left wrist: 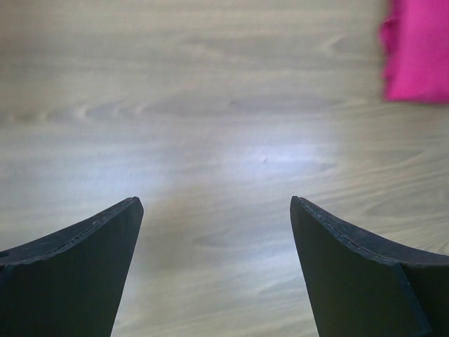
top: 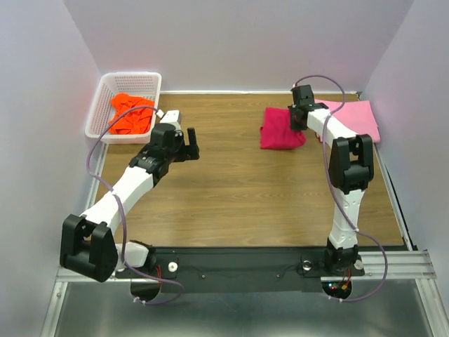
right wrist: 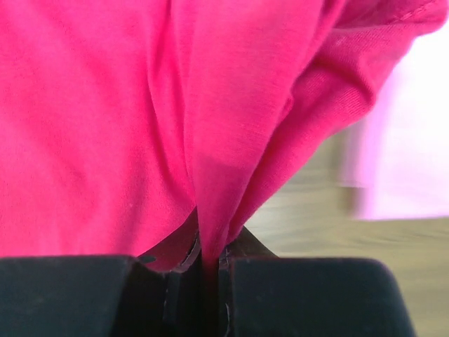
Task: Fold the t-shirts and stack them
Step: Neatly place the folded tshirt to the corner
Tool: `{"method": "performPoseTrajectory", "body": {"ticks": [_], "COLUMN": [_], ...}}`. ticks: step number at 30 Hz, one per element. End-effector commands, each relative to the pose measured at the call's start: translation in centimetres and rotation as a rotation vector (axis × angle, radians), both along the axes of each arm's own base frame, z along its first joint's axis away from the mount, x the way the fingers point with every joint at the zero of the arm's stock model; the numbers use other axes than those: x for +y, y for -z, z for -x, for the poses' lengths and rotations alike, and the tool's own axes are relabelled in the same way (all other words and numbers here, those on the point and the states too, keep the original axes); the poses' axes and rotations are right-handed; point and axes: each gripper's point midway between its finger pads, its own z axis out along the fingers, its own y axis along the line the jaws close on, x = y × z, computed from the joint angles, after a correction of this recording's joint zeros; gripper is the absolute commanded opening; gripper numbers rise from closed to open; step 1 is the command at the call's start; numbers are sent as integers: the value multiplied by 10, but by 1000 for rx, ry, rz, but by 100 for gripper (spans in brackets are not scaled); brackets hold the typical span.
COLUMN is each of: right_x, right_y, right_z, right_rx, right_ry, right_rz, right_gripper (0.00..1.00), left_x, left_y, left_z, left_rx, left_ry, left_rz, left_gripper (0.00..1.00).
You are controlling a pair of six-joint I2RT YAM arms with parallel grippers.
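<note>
Far right on the tabletop point(top: 238, 189), my right gripper point(top: 296, 121) is pinched tight on a ridge of the crimson t-shirt point(top: 282, 133). Its wrist view shows cloth bunched straight into the closed jaws. The shirt sits as a compact bundle, right edge near the pink t-shirt point(top: 359, 118), which lies flat in the far right corner. From above I can't tell if the two touch, because the arm covers the gap. My read: the grip is on the side nearest the pink one so I can lift or drag crimson across and stack it there. It's a thin pinch on soft cloth, so the fold may sag open on the way up.

Left gripper point(top: 191, 144) hangs spread wide over bare wood, left of centre, holding nothing. Its wrist view shows only wood grain and a corner of crimson at the right edge. It's still moving, clear of the right arm and close to the basket point(top: 95, 123) at far left, where the orange t-shirt point(top: 131, 114) lies crumpled and unfolded. I'd take that one next.
</note>
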Motion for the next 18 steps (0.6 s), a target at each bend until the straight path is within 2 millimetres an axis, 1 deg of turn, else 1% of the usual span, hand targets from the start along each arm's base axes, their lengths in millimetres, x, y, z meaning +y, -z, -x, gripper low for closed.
{"method": "performPoseTrajectory", "body": {"ticks": [1, 2, 3, 4, 5, 6, 7, 8, 9, 12, 13, 15, 16, 17, 18], "right_x": [-63, -67, -68, -73, -74, -77, -79, -81, -87, -95, -100, -104, -107, -109, -111], "right_y": [-57, -62, -67, -69, -80, -86, -85, -95, -97, -100, -104, -109, -116, -115, -123], "right_z": [-18, -22, -25, -29, -35, -39, -43, -48, -50, -53, -54, -53, -53, -53, -52], "right_rx": [-72, -76, -81, -71, -93, -98, -95, -116, -117, -120, -122, -123, -133, -133, -145], "right_ry": [34, 26, 7, -30, -32, -50, -55, -47, -42, -42, -37, -45, -42, -46, -45], "right_rz": [302, 331, 358, 402, 419, 442, 453, 465, 476, 488, 498, 511, 508, 504, 502], "right_gripper": [1, 0, 1, 1, 1, 1, 1, 1, 1, 1, 0, 1, 1, 1, 1], "left_x": [5, 7, 4, 4, 5, 5, 6, 6, 7, 9, 10, 11, 12, 12, 11], "left_y": [18, 25, 29, 35, 37, 40, 40, 41, 43, 43, 43, 42, 44, 43, 43], "left_z": [17, 20, 25, 32, 35, 38, 39, 41, 42, 43, 43, 41, 41, 40, 40], "left_rx": [42, 62, 80, 103, 112, 129, 135, 144, 157, 168, 170, 175, 182, 182, 181], "left_ry": [-8, -9, 14, 19, 21, 24, 22, 19, 17, 11, 7, 6, 5, 4, 7], "left_rz": [29, 20, 32, 32, 32, 31, 30, 27, 22, 16, 14, 10, 3, 3, 0], "left_gripper": [98, 98, 98, 98, 98, 98, 98, 98, 98, 98, 99, 98, 98, 98, 98]}}
